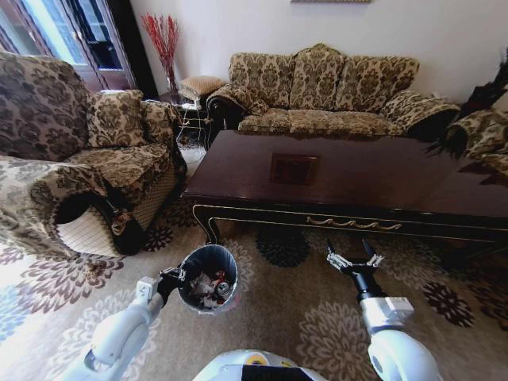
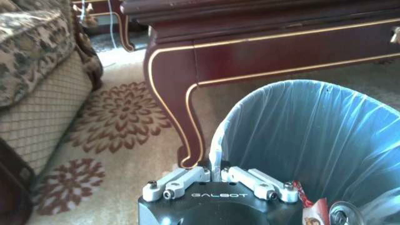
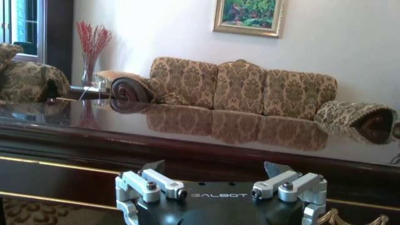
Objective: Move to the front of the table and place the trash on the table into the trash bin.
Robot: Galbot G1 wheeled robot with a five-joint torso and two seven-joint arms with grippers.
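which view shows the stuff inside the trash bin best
Head view: it looks straight down into the trash bin, showing the whole pile. Left wrist view catches just a corner of it past the liner, where the left gripper clamps the rim.

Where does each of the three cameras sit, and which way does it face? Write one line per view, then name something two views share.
Head view: on the robot's head, looking down past both arms at the table and sofas.
Left wrist view: behind the left pincer, clamped on the trash bin rim, facing a table leg.
Right wrist view: behind the open right pincer, facing across the tabletop to the sofa.
Shared: head and left wrist views both show the bin with trash inside.
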